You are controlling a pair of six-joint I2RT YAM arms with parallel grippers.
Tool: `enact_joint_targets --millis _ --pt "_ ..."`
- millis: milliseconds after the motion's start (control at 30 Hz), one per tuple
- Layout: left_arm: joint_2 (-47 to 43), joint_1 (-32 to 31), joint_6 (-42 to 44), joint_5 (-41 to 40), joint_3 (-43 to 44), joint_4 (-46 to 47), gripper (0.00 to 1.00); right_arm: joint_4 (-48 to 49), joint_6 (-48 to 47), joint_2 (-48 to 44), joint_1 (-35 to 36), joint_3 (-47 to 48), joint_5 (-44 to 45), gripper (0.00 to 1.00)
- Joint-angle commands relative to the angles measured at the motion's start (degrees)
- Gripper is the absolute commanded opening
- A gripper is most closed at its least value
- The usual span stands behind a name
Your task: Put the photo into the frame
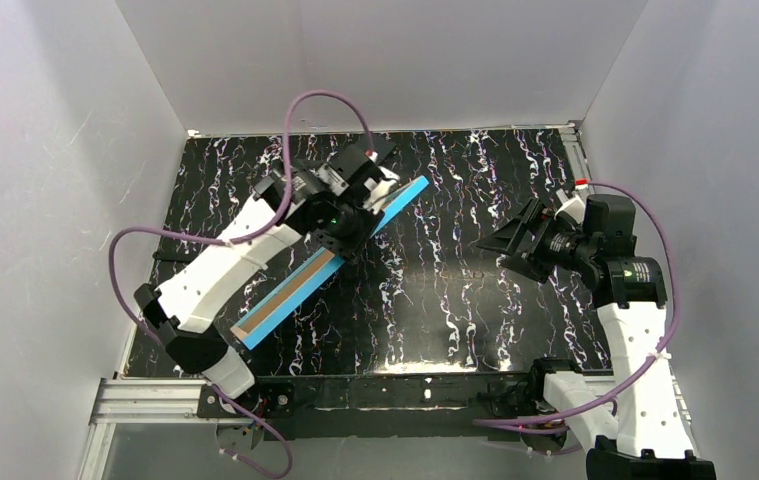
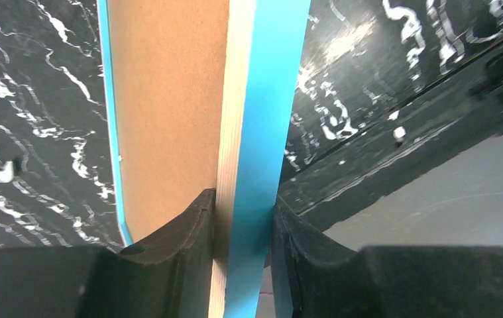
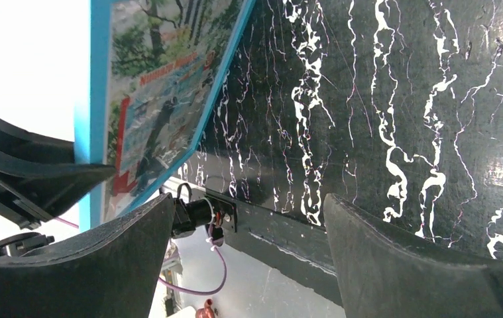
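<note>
The frame point(image 1: 285, 295) stands on its long edge, running diagonally across the left half of the black marbled table. My left gripper point(image 1: 348, 232) is shut on its upper rim. In the left wrist view the fingers point(image 2: 182, 245) pinch the tan wood and blue edge point(image 2: 262, 132), with a brown backing board point(image 2: 169, 99) on one face. In the right wrist view the photo point(image 3: 159, 99) shows inside the frame's blue border point(image 3: 98, 79), foliage above red and white. My right gripper point(image 1: 505, 245) point(image 3: 248, 258) hangs open to the right, apart from the frame, holding nothing.
White walls point(image 1: 45, 150) close in the table point(image 1: 455, 290) on three sides. A dark rail point(image 1: 405, 390) with the arm bases runs along the near edge. The left arm's purple cable point(image 1: 325, 100) loops above the arm.
</note>
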Motion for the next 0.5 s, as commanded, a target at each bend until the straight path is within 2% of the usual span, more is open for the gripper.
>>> enact_joint_targets --millis 0,133,300,467 --pt "-4.8 5.5 -12.1 15.7 0.0 2.0 0.00 -0.1 -2.6 0.4 -0.3 -1.2 -1.9 0.91" --pt "-5.3 11.3 -18.0 22.8 -0.9 6.6 0.00 -0.2 -3.3 0.5 -0.3 -2.1 -2.4 0.91" --pt "-3.9 14.4 -19.7 26.1 1.1 6.0 0.00 -0.1 -3.9 0.6 -0.3 -2.8 -2.8 0.91" --pt "-6.3 18.1 -24.5 32.8 -6.5 13.6 0.00 0.4 -4.8 0.9 -0.3 -3.8 -3.7 0.90"
